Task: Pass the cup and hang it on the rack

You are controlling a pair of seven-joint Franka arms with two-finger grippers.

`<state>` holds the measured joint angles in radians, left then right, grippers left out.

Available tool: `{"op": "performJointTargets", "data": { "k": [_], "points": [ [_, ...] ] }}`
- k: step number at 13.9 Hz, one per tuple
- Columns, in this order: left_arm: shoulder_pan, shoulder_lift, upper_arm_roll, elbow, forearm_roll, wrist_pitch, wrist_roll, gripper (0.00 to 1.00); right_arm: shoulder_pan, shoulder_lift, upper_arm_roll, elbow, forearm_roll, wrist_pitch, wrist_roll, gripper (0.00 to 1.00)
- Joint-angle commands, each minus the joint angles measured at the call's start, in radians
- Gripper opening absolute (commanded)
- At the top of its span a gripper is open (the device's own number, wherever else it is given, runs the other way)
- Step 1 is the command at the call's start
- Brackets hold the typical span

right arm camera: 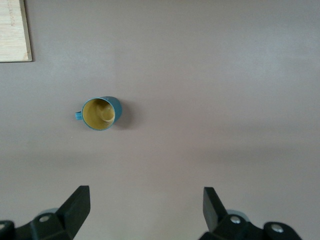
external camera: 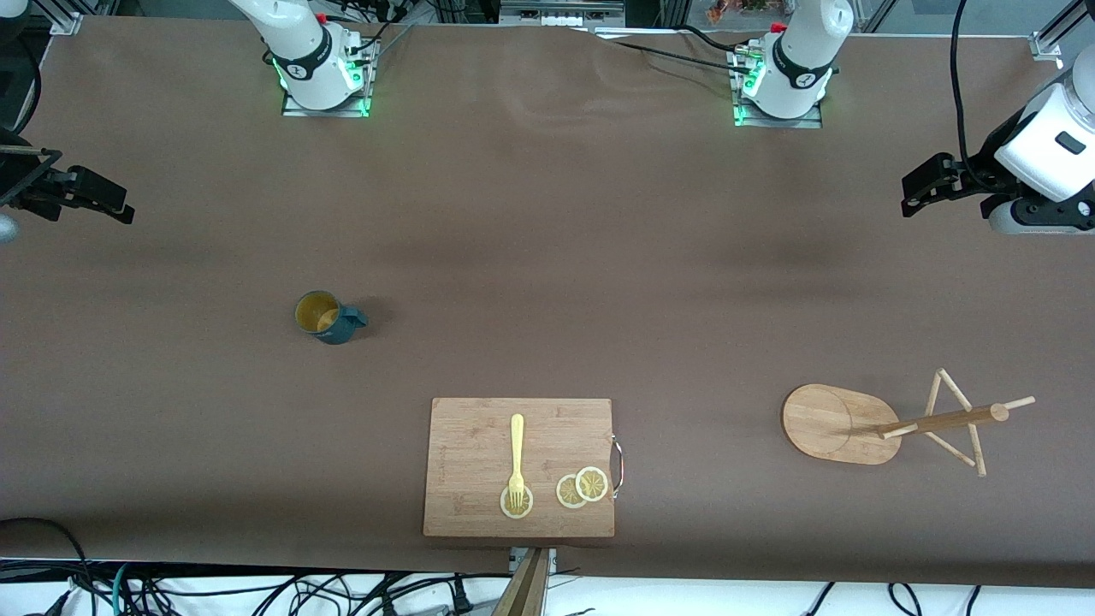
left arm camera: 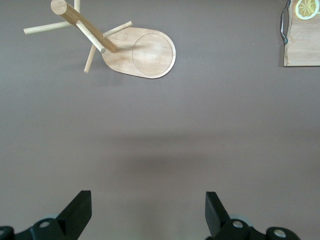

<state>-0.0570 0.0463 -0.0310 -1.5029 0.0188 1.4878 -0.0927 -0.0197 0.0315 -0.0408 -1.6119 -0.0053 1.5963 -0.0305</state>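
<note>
Waiting with both arms: your right gripper (right arm camera: 145, 212) hangs jaws apart over bare table, cup (external camera: 328, 316) upright at 4 o'clock from it. Your left gripper (left arm camera: 148, 212), jaws apart, rack (external camera: 890, 421) standing at 7 o'clock, near cutting board (external camera: 479, 445).

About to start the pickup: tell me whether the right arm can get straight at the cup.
Probably yes. The cup stands upright on bare table toward the right arm's end, nothing beside it. The right gripper hangs over open table, jaws open and empty.
</note>
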Motion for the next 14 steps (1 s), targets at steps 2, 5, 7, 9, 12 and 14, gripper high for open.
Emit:
{"op": "performJointTargets", "data": {
  "k": [2,5,7,9,12,14],
  "points": [
    [0.000,-0.016,-0.004,-0.014,0.029,0.002,0.008,1.00,-0.002,-0.002,0.006,-0.010,0.005,-0.007,0.009,1.00],
    [0.000,-0.017,-0.004,-0.014,0.027,0.002,0.008,1.00,0.000,0.004,0.006,-0.010,0.002,-0.027,0.009,1.00],
    [0.000,-0.019,-0.006,-0.014,0.027,0.000,0.008,1.00,-0.002,0.015,0.007,-0.011,0.004,-0.029,0.011,1.00],
    [-0.001,-0.019,-0.012,-0.014,0.027,-0.001,0.005,1.00,0.001,0.016,0.007,-0.017,0.007,-0.029,0.011,1.00],
    [0.000,-0.019,-0.021,-0.014,0.029,-0.001,0.004,1.00,0.027,0.063,0.007,-0.025,0.005,-0.020,0.011,1.00],
    [0.000,-0.019,-0.021,-0.013,0.027,-0.001,0.002,1.00,0.049,0.105,0.007,-0.026,0.007,0.010,0.011,1.00]
  ]
}}
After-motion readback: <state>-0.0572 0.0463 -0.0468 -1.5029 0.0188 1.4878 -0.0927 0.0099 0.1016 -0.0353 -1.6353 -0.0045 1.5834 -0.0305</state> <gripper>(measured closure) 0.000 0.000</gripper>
